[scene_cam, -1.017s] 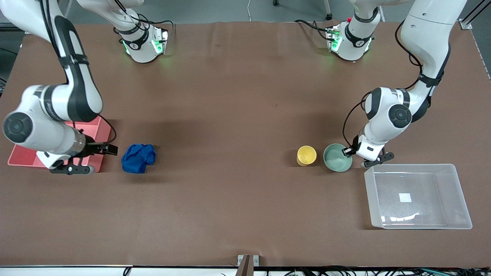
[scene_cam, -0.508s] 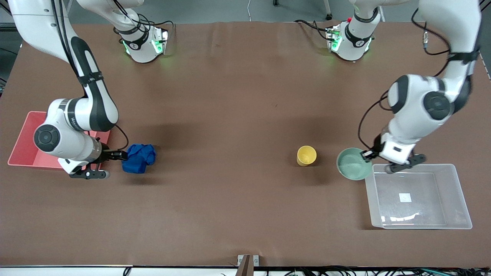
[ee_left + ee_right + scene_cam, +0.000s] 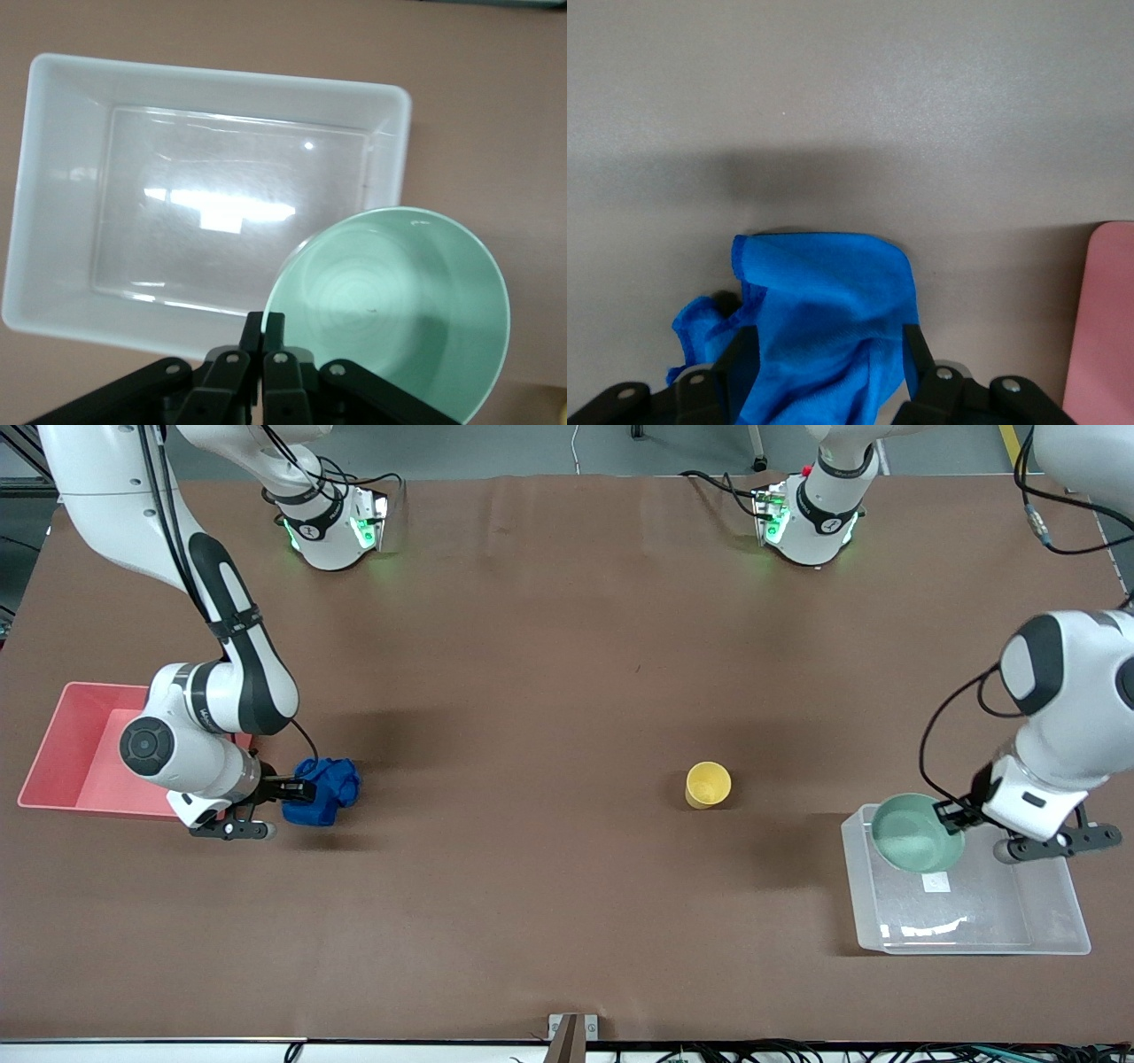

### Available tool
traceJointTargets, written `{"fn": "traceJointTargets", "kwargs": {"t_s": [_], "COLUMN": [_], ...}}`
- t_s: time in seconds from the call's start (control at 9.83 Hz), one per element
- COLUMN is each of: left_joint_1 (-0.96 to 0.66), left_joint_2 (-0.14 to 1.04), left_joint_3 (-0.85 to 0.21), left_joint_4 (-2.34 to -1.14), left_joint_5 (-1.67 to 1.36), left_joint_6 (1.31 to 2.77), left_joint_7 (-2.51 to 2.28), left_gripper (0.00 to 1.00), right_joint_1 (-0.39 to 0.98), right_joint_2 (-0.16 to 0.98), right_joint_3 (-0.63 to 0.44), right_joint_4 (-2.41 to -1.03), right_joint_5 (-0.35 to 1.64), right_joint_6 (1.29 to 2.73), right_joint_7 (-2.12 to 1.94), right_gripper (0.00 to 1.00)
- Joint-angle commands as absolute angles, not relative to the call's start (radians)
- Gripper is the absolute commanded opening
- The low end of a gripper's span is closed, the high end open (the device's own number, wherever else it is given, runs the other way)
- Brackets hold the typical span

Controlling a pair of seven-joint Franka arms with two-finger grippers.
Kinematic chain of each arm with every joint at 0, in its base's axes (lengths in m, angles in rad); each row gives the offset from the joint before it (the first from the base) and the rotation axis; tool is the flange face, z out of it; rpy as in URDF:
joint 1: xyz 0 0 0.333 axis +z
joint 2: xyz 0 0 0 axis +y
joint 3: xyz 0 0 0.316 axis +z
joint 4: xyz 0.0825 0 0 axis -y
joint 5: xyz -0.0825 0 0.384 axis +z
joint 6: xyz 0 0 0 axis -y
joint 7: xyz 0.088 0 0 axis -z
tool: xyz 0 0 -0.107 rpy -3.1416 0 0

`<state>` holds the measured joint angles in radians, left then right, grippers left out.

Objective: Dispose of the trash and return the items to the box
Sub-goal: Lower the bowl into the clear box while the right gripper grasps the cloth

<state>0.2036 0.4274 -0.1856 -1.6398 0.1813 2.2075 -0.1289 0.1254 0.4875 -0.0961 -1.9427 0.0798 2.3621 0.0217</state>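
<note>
Bowl (image 3: 917,844) pinched by left gripper (image 3: 950,813) over box (image 3: 1054,921); wad (image 3: 324,792) between right gripper (image 3: 297,790) fingers.

Pink bin (image 3: 1105,319) cut by edge

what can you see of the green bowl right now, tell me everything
The green bowl is round, pale mint, smooth and glossy like plastic or glazed ware, with faint rings inside, and looks empty. It is held in the air over the clear box, at the box's end toward the yellow cup. It is slightly tilted, its opening facing up. The left gripper is shut on its rim, the fingers pinching the edge. Nothing else touches it.
</note>
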Motion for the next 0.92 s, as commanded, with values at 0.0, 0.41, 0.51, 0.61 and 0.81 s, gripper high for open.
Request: {"fn": "traceJointTargets", "kwargs": {"t_s": [0.0, 0.41, 0.51, 0.61, 0.81], "left_joint_1": [0.233, 0.279, 0.290, 0.290, 0.288], "left_joint_2": [0.566, 0.676, 0.711, 0.750, 0.790], "left_joint_3": [-0.190, -0.190, -0.190, -0.190, -0.192], "left_joint_4": [-1.537, -1.531, -1.510, -1.485, -1.460], "left_joint_5": [0.206, 0.207, 0.206, 0.206, 0.204], "left_joint_6": [2.200, 2.209, 2.215, 2.215, 2.220], "left_joint_7": [-0.005, 0.084, 0.090, 0.092, 0.091], "left_gripper": [0.00, 0.00, 0.00, 0.00, 0.03], "right_joint_1": [0.130, 0.133, 0.136, 0.141, 0.156], "right_joint_2": [0.488, 0.491, 0.491, 0.491, 0.492], "right_joint_3": [-0.098, -0.098, -0.098, -0.098, -0.098], "right_joint_4": [-1.959, -2.019, -2.020, -2.022, -2.020], "right_joint_5": [0.104, 0.106, 0.106, 0.106, 0.104], "right_joint_6": [2.388, 2.471, 2.473, 2.473, 2.465], "right_joint_7": [0.029, 0.029, 0.029, 0.029, 0.040], "right_gripper": [0.74, 0.73, 0.73, 0.62, 0.05]}}
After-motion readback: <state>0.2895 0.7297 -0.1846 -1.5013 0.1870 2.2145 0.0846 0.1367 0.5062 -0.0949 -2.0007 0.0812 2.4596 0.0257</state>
